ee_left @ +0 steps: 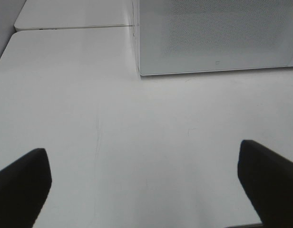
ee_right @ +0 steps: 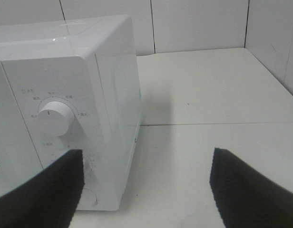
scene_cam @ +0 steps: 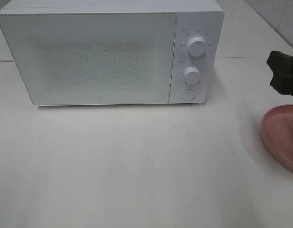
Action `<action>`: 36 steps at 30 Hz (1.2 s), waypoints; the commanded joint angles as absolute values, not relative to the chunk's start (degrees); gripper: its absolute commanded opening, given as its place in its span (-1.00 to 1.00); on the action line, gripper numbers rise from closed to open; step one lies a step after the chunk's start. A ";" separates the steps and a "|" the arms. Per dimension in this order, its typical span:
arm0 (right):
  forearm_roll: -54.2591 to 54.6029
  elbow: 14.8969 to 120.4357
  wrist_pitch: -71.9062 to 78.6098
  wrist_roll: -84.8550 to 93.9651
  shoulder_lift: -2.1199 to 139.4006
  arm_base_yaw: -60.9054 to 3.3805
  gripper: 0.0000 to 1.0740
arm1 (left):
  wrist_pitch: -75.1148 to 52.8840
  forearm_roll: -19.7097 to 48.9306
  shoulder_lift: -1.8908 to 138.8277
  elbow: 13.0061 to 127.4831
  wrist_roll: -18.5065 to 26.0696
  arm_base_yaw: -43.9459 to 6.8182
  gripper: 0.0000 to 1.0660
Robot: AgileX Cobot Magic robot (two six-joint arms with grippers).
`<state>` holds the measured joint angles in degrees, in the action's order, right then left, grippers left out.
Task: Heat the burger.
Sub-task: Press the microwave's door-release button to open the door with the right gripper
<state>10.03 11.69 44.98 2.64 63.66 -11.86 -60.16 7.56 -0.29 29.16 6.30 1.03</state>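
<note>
Your left pincer (ee_left: 144, 178) hangs low over the bare white desk (scene_cam: 137, 161). Its two dark fingers (ee_left: 23, 185) stand wide apart with nothing between them. Ahead of it you see the lower front corner of the microwave (scene_cam: 108, 52).

Your right pincer (ee_right: 146, 183) is also spread wide and holds nothing. It faces the right front corner of the microwave, with one finger in front of the control panel and the other over open desk. In the high view it shows only as a dark shape at the right edge, just behind the pink plate (scene_cam: 279, 133) and apart from it.

The microwave sits at the back of the desk with its door (scene_cam: 89, 61) closed. The door's speckled window hides whatever is inside. On the panel to the right of the door you have an upper knob (scene_cam: 197, 47), a lower knob (scene_cam: 191, 75) and a round button (scene_cam: 187, 93) beneath them.

The plate lies on the desk to the right of the microwave, cut off by the edge of the view. The part you can see carries nothing.

The burger shows in none of the three views, so you cannot tell where it is.
</note>
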 commanded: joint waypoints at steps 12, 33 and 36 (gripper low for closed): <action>37.18 11.00 68.47 18.45 80.44 -35.47 0.40 | -59.64 8.02 -1.55 28.99 6.19 1.09 0.88; 49.22 16.27 74.94 17.42 93.74 -47.10 0.40 | -59.64 8.02 -1.55 28.99 6.19 1.09 0.88; 49.27 16.27 74.66 13.01 93.74 -47.10 0.40 | -59.64 8.02 -1.55 28.99 6.19 1.09 0.88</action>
<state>49.27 15.87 69.21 15.53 93.68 -46.98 -60.16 7.56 -0.29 29.16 6.30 1.03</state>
